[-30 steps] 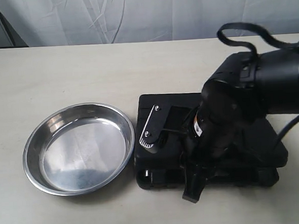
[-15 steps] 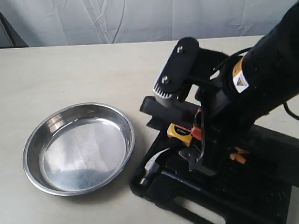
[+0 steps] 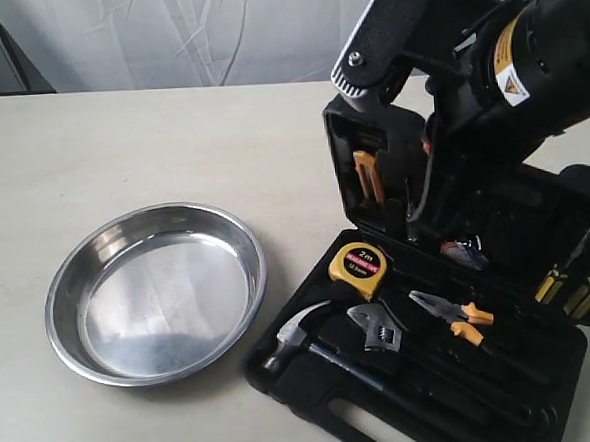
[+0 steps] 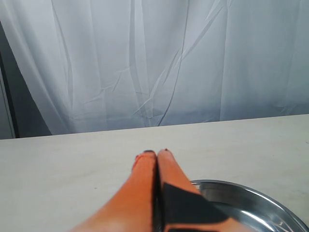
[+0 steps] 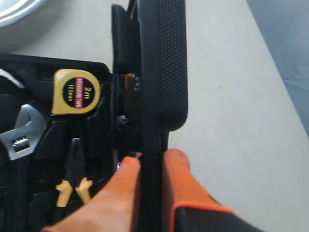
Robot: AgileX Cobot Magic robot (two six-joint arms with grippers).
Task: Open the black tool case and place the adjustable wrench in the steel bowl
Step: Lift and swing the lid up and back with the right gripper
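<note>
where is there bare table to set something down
Bare table lies behind the steel bowl, back to the curtain, and in a thinner strip before it. Crowded on the right: the open black tool case with the arm over its lid.

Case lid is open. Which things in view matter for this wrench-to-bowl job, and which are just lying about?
For the job:
black tool case, lid clamped by the right gripper
adjustable wrench
steel bowl

Lying about, inside the case:
tape measure
claw hammer
orange-handled pliers
yellow-striped handles in the lid
</note>
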